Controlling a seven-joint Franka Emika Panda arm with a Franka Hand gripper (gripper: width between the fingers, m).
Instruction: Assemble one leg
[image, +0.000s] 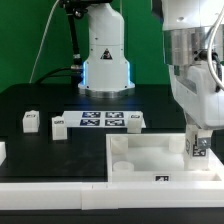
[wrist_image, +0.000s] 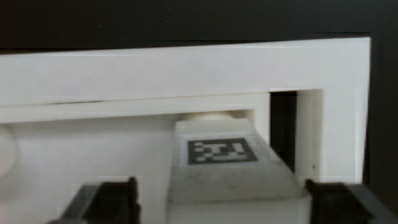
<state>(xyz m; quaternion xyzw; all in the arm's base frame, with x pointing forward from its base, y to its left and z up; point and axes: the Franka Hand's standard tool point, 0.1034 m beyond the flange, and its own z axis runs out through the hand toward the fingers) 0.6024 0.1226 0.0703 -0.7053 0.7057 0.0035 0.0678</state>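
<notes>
Between my fingers: the leg (wrist_image: 221, 165), a white blocky post with a square tag on its face, sits in the gap of my tool (wrist_image: 221, 205); both dark fingers (wrist_image: 111, 203) flank it, one each side.
Tool state: I judge it partway open and letting go of the leg, though the wrist view does not show the pads actually touching the post, so any remaining contact is a guess.
Leg axis: upright in the exterior view, long axis running straight down from my tool (image: 199, 152), tag facing the camera.
Key relation: the leg (image: 199, 146) is directly under my wrist, at 6 o'clock from it, its lower end over the corner of the white square tray (image: 140, 152) that lies at the exterior view's right.
Seat: I cannot tell whether the foot of the leg is already in a corner socket or just above the tray floor; the tray rim hides it.
Tray wall ahead: in the wrist view the tray's rim (wrist_image: 178, 70) runs across beyond the leg and turns a corner just past it.
Next move, as I judge it: finish opening and lift away from the leg.
Farther out: spare legs (image: 59, 124) and (image: 30, 120) stand on the table (image: 40, 100) toward 9 o'clock, well apart from me.
Farthest: the marker board (image: 103, 119) lies flat at about 10 o'clock.
</notes>
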